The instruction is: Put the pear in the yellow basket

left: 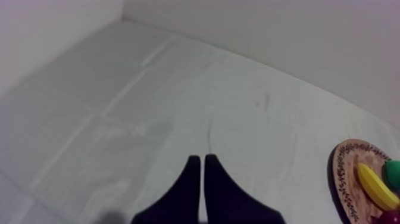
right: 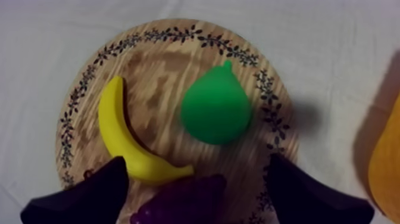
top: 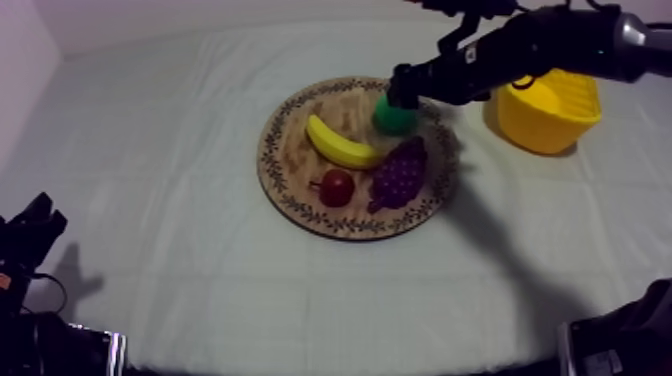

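Note:
The green pear (top: 393,117) lies on the far right part of the round wooden board (top: 293,152), near its patterned rim. My right arm comes in from the upper right, and my right gripper (top: 402,90) hangs just above the pear. In the right wrist view the gripper (right: 197,162) is open, its two black fingers (right: 107,187) wide apart above the board (right: 158,65), with the pear (right: 215,110) just ahead of them and untouched. The yellow basket (top: 548,108) stands to the right of the board. My left gripper (left: 199,167) is shut on nothing, resting low at the left (top: 30,235).
On the board also lie a banana (top: 340,145), a bunch of grapes (top: 400,172) and a small red fruit (top: 336,187). The banana (right: 122,140) lies left of the pear, and the grapes (right: 184,196) sit in front of it. The basket (right: 387,173) edge is close by.

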Available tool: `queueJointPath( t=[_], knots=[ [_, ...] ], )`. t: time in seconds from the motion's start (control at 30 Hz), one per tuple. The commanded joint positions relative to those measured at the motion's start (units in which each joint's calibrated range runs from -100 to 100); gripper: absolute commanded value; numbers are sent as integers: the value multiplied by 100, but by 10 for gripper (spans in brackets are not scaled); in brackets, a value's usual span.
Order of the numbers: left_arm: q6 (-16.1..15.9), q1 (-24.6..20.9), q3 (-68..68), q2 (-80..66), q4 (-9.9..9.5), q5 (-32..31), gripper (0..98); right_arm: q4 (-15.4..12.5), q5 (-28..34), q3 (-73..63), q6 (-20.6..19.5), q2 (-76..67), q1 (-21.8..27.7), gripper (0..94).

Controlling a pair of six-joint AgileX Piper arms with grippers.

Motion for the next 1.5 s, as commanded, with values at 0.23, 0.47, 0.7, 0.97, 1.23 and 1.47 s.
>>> queueJointPath(
  t=[0.23, 0.47, 0.7, 0.97, 1.23, 1.47],
  knots=[
    [0, 1, 2, -4, 0, 0, 1, 101, 581, -1316, -42, 1271, 29, 836],
    [0, 1, 2, -4, 0, 0, 1, 630, 796, -1985, -535, 2155, 3, 801],
    [0, 1, 2, -4, 0, 0, 1, 950, 905, -2312, -810, 2628, -20, 659],
    [0, 1, 2, -4, 0, 0, 1, 1253, 817, -2237, -1059, 2723, -105, 493],
    [0, 1, 2, -4, 0, 0, 1, 1392, 919, -1527, -1110, 1477, -282, 487],
    [1, 1, 2, -4, 0, 0, 1, 645, 1634, -1480, -108, -446, 144, 495]
  ],
)
